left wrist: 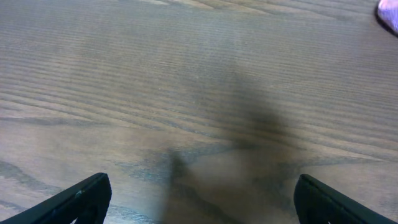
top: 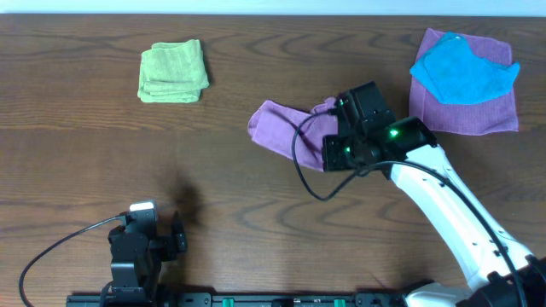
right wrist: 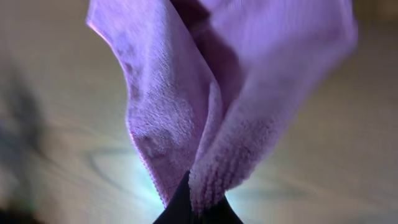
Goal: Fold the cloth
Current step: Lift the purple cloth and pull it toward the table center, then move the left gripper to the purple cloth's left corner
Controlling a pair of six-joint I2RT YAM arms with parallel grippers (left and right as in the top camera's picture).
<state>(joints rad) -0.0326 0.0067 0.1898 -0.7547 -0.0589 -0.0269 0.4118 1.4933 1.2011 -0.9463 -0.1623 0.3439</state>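
Note:
The mauve-purple cloth (top: 286,130) lies bunched near the table's middle, partly under my right arm. My right gripper (top: 341,136) is shut on its edge; in the right wrist view the cloth (right wrist: 205,93) hangs in folds from the closed fingertips (right wrist: 198,208), lifted off the wood. My left gripper (left wrist: 199,199) is open and empty, low over bare wood at the front left (top: 141,243). A corner of the purple cloth shows at the top right of the left wrist view (left wrist: 390,15).
A folded lime-green cloth (top: 173,72) sits at the back left. A second mauve-purple cloth (top: 478,107) lies flat at the back right with a bright blue cloth (top: 461,68) on top. Cables trail near both arm bases.

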